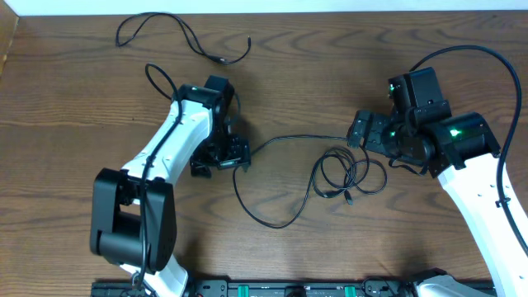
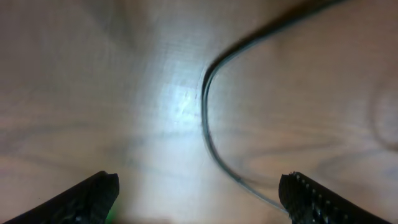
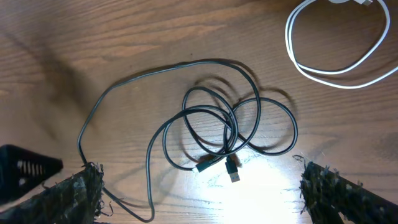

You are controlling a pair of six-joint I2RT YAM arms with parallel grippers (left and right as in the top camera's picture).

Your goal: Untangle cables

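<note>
Three cables on the bench (image 1: 66,124) here. The short black cable (image 1: 191,38) is lying stretched roughly left-to-right along the far edge, toward the far-left corner, well apart from the rest.

The long black cable (image 1: 285,139) is lying left-to-right across the middle, folded like a hairpin pointing left. One leg is sagging in a big slack loop toward the near edge, and the right end is bunching into loose overlapping loops right of centre. Both plugs (image 3: 231,169) are sitting side by side on the near side of those loops.

The white cable (image 3: 289,34) is only showing in the right wrist view, curling in its own loop apart from the black one.

The left arm is reaching in from the near-left corner, wrist bent down. The left gripper (image 1: 219,158) is hanging over the hairpin bend with its fingers spread wide, pinching nothing.

The right arm is coming in from the near-right corner. The right gripper (image 1: 360,130) is aiming down at the loops, fingers wide apart and empty too.
</note>
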